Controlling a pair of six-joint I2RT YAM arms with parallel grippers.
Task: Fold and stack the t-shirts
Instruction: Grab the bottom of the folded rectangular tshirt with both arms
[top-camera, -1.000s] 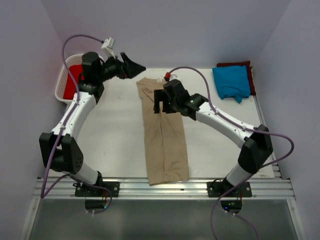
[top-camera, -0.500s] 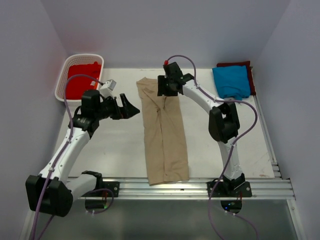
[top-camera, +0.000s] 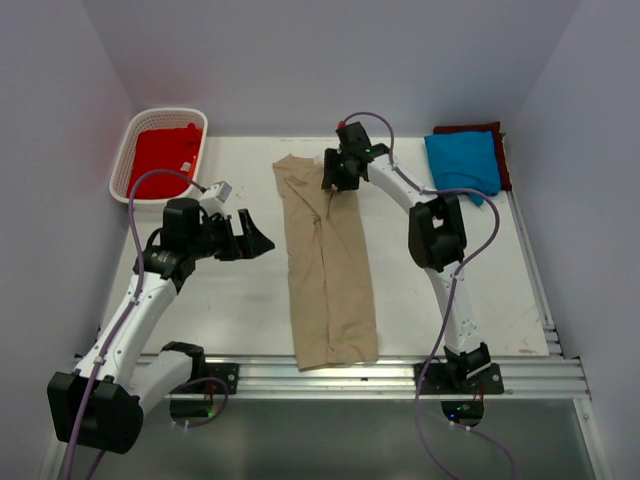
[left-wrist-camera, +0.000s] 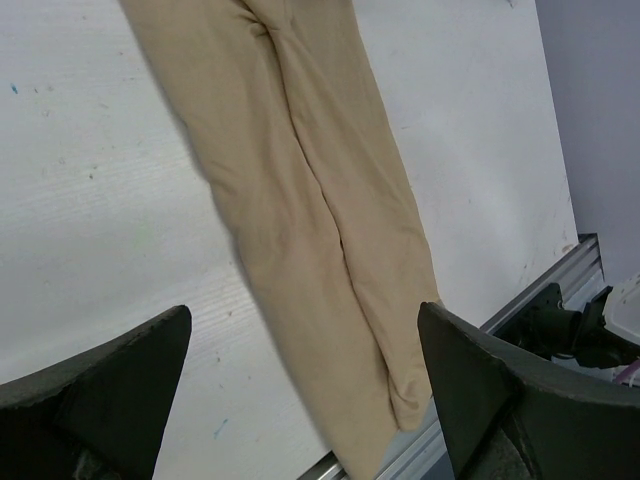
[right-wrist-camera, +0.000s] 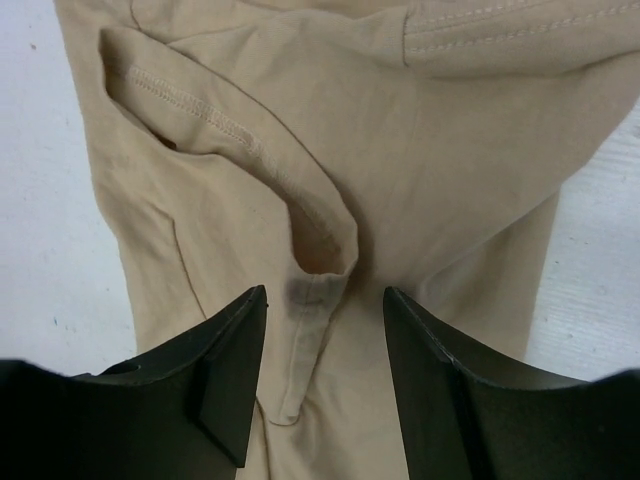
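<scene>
Right, the tan t-shirt (top-camera: 328, 280) lay as a long narrow strip well to the right of the basket (top-camera: 120, 170). The red t-shirt (top-camera: 160, 160) sat inside that basket, with the blue t-shirt (top-camera: 462, 163) and maroon t-shirt (top-camera: 497, 130) farther right again. My right gripper (right-wrist-camera: 325, 295) hung over the strip's end level with the basket, jaws half spread astride a raised sleeve fold (right-wrist-camera: 320, 250). Whether the pads (right-wrist-camera: 235, 370) touched cloth, I couldn't quite tell. My left gripper (left-wrist-camera: 302, 318) hovered between basket and strip, jaws spread wide, holding nothing. I judged the pinch wanted both layers of that fold, taken low and square, before any lift.
</scene>
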